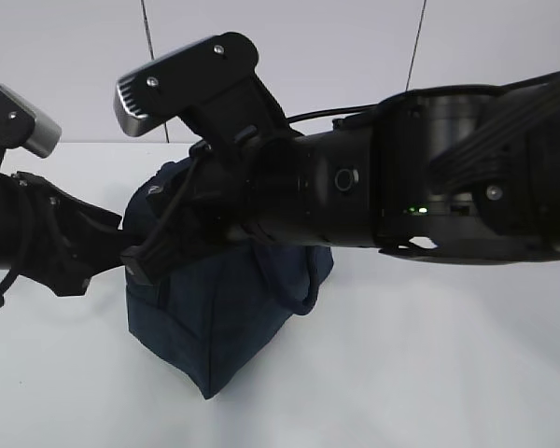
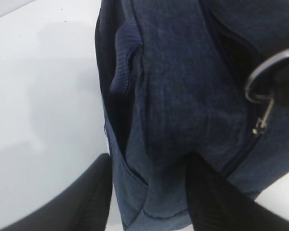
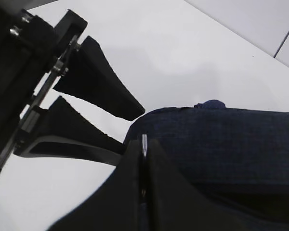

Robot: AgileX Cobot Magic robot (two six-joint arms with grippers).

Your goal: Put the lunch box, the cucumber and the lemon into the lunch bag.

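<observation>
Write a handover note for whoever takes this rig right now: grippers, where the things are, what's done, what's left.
Left gripper: jaws straddle the lunch bag's fabric end.
Right gripper: shut on the metal zipper ring at the bag's top.
The bag stands on the white table.
Lunch box, cucumber and lemon: none in view, possibly inside already.
Left: check the contents and the zipper; neither can be judged from here.

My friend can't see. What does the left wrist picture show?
A dark navy lunch bag fills the picture, with the left gripper half open at its fabric. A silver ring pull hangs at the right, over a white table.
</observation>
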